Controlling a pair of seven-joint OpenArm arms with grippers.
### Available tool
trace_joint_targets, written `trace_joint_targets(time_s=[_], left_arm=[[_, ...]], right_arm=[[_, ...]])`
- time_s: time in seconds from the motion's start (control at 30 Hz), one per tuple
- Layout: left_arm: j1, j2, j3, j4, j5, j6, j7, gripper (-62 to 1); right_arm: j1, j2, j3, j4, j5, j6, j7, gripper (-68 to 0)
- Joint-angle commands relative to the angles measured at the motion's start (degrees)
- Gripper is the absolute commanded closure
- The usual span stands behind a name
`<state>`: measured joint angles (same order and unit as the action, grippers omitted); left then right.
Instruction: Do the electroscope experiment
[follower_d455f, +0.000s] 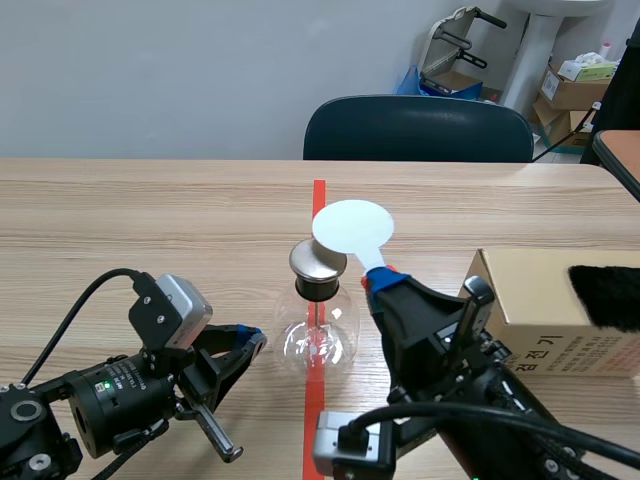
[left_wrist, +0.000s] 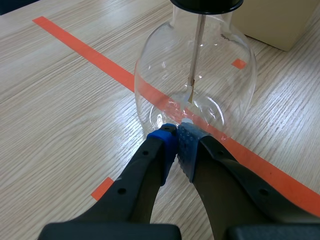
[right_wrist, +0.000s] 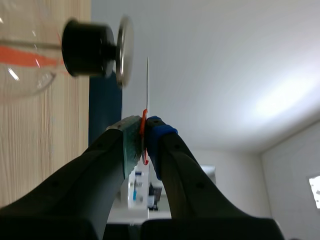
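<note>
Two shut grippers: left gripper, empty, is just short of the clear glass flask; right gripper clamps the white round paddle, best eased squarely toward the silver metal cap.

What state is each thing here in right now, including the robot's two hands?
glass flask: upright, stoppered.
metal cap: on top of the flask, nothing touching it.
white disc: gripped by its handle, held just over the metal cap with a gap between them.
right hand: shut on the white disc's handle.
left hand: shut on nothing, tips at the flask's base.
cardboard box: resting flat.
black cloth: draped over the box's edge.
</note>
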<state>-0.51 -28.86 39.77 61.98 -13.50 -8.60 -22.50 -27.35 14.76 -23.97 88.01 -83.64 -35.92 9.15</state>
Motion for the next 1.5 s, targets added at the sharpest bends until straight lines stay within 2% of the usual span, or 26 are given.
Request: trace_joint_targets(time_s=[0.0, 0.27, 0.47, 1.47], left_arm=[[-0.2, 0.4, -0.2, 0.9, -0.3, 0.1, -0.6, -4.1], [-0.2, 0.4, -0.2, 0.9, -0.3, 0.1, -0.6, -4.1], [-0.2, 0.4, -0.2, 0.9, -0.4, 0.1, -0.6, -4.1], [-0.2, 0.4, -0.2, 0.9, -0.3, 0.1, -0.5, -4.1]], right_arm=[[0.4, 0.3, 0.4, 0.3, -0.1, -0.4, -2.9, -2.0], [0.4, 0.3, 0.4, 0.3, -0.1, -0.4, -18.1, -2.0], [0.4, 0.3, 0.4, 0.3, -0.1, -0.4, -24.0, -2.0], [0.4, 0.3, 0.4, 0.3, -0.1, -0.5, -24.7, -2.0]])
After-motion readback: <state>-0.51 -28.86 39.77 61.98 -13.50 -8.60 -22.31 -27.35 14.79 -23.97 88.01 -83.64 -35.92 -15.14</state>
